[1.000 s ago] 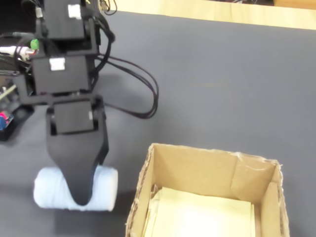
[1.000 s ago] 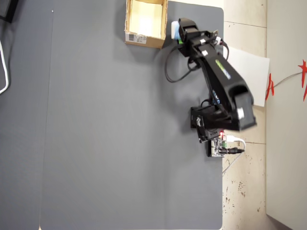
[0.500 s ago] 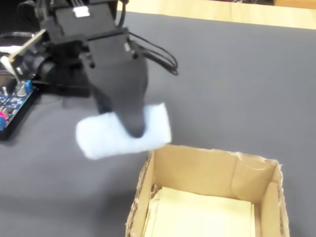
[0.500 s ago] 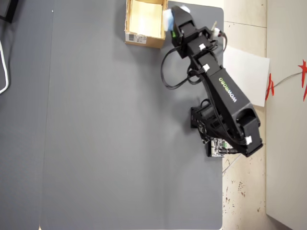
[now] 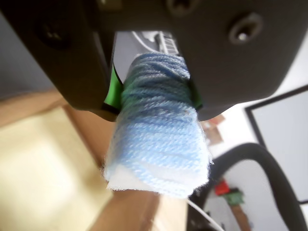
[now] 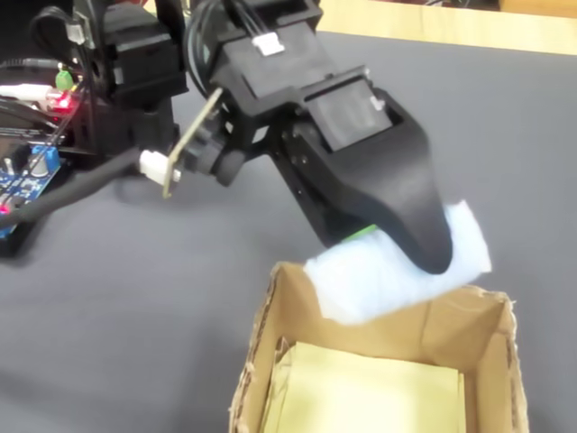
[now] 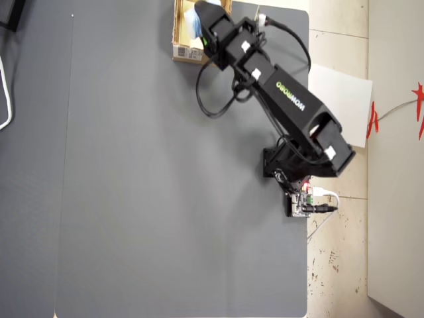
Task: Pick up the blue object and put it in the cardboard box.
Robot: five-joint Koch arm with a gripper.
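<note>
Black robot arm stretched forward and angled down, gripper (image 6: pixel 410 257) clamped around the blue object (image 6: pixel 379 280), held above the cardboard box (image 6: pixel 270 361).

A dark grey mat (image 7: pixel 165 199) covers the tabletop and fills most of the overhead view; its corners are rounded. Along the far edge in the fixed view, a strip of pale wooden tabletop (image 6: pixel 433 25) shows beyond the mat. To the right of the mat in the overhead view lies a speckled, pale tiled floor (image 7: pixel 338 265), with a white sheet (image 7: pixel 344 99) resting on it near the mat's right edge. A grey cable (image 7: pixel 397 109) crosses a white surface at the right border. Lighting is even and diffuse.
</note>
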